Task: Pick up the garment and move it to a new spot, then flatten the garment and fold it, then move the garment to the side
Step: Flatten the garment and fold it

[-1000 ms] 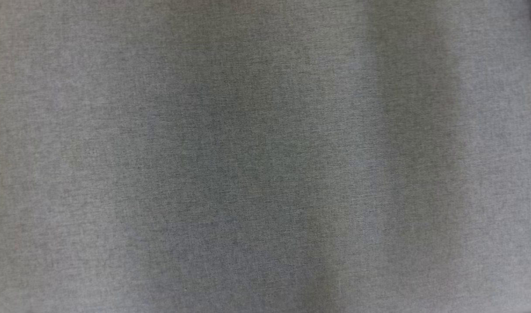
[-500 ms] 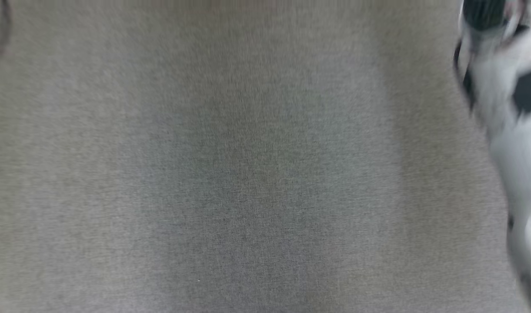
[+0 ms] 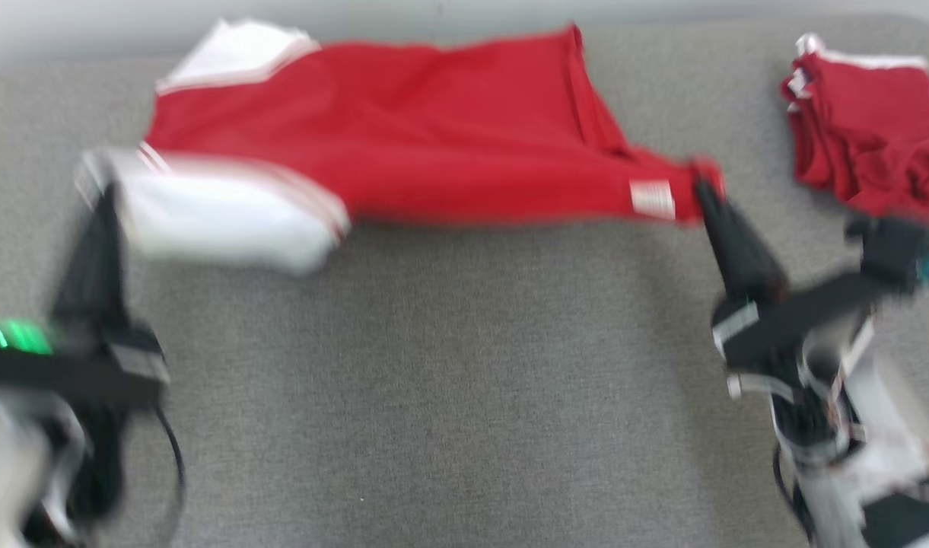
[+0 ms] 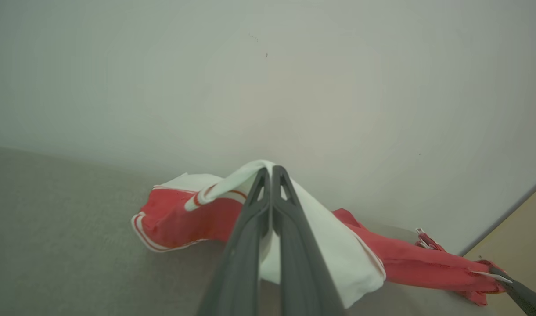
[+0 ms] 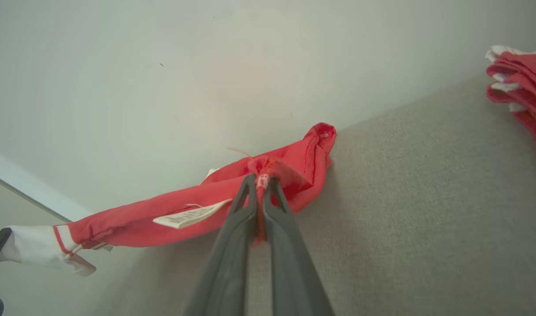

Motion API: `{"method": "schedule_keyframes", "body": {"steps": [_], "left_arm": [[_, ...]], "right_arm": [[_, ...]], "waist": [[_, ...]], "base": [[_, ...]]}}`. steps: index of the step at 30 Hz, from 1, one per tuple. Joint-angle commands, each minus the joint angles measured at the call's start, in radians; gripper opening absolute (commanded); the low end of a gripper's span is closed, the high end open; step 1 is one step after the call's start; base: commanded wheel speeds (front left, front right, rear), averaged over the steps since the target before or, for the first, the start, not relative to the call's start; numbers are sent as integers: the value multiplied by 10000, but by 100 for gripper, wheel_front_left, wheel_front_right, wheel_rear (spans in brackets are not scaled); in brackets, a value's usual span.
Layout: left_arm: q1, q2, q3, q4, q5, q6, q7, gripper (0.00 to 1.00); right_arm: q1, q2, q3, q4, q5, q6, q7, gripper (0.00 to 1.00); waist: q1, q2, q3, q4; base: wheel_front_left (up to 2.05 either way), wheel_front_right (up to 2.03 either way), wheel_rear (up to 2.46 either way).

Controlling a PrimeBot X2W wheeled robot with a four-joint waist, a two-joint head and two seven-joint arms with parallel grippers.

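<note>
You will find the garment (image 3: 434, 144), red with white sleeve panels and striped trim, spread across the upper half of the head view. It runs from the upper left to the right of centre, and its far edge lies close against the pale wall (image 4: 268, 87). It is stretched between the two arms. At the left of that frame, the left gripper (image 3: 108, 194) has its jaws pressed fully together on the white sleeve panel; the left wrist view shows the white cloth pinched between both fingertips. At the right, the right gripper (image 3: 700, 186) is likewise closed, pinching a corner of the red hem, and the right wrist view shows a thin fold of red cloth caught between its fingers. A white label (image 3: 652, 198) sits on the garment just beside that grip. Both held ends stand raised off the grey fabric surface (image 3: 449, 380), and the span between them sags lower. Note that the head view is blurred, so finer creases cannot be judged. A green light (image 3: 19, 335) shows on the left arm at the frame's left edge. In the upper right corner, well apart from the held piece, a stack of red clothes (image 3: 867, 144) with white edging rests on the same surface.
</note>
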Motion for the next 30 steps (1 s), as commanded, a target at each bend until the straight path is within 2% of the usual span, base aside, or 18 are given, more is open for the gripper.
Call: {"method": "schedule_keyframes", "body": {"steps": [1,8,14,17,25,30], "left_arm": [[878,-219,226,-229,241,87,-29,0],[4349,-1515,1306,-631,932,377,-30,0],[6128,-2342,1676,-68,1407,24,-32,0],[6617,-2625,1619,388,1481,-239,-31,0],[7280,-3163,1431,1256,1734,-603,-31,0],[7041,-3183,1310,1544,1952,-837,-31,0]], "right_arm": [[708,25,-204,-275,-88,-25,79,0],[3398,292,-907,-1146,-405,-25,293,0],[5190,479,-1209,-1454,-777,-25,318,0],[5999,520,-1468,-1482,-879,-25,252,0],[7374,556,-1682,-1639,-1122,-25,515,0],[7580,745,-1677,-1755,-1257,-26,654,0]], "waist": [[4,3,-717,-12],[4,3,-1312,-28],[4,3,-1729,199],[4,3,-1960,348],[4,3,-2235,544],[4,3,-2185,542]], "base": [[0,0,0],[0,0,0],[0,0,0],[0,0,0],[0,0,0],[0,0,0]]}}
